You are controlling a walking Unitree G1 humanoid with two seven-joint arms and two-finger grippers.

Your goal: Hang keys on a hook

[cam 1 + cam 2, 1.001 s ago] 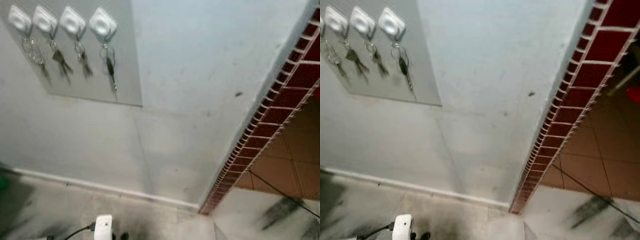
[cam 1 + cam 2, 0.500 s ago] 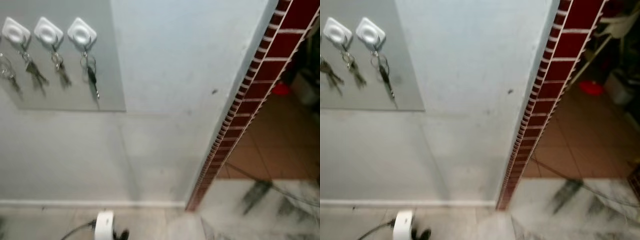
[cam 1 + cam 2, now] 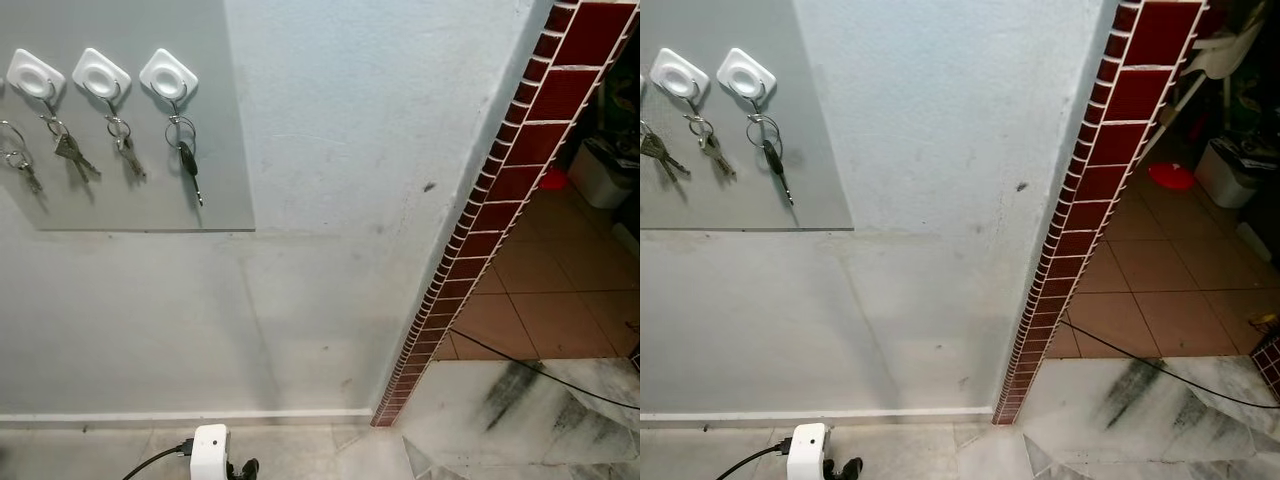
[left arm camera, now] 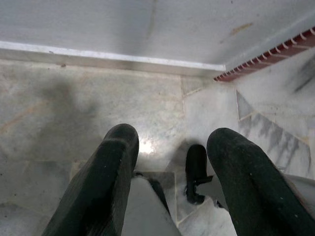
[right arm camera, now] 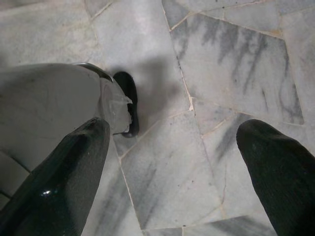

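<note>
A grey panel [image 3: 215, 150] on the wall carries a row of white hooks [image 3: 168, 75]. From each hook hangs a ring of keys [image 3: 187, 160]; the nearest ring has a dark-headed key. My left gripper [image 4: 170, 142] hangs low over the marble floor, open, with nothing between its fingers. My right gripper [image 5: 172, 147] also hangs over the floor, wide open and empty.
A red-tiled wall edge [image 3: 480, 230] runs down to the right of the pale wall. Beyond it lies an orange tiled floor [image 3: 1160, 290] with a black cable [image 3: 1140, 355], a red dish [image 3: 1170, 176] and a bin [image 3: 1225, 170]. The white housing of my left gripper shows above the floor.
The camera has swung right and levelled, so the hooks slid toward the left edge and more of the tiled room shows. The keys themselves have not moved.
</note>
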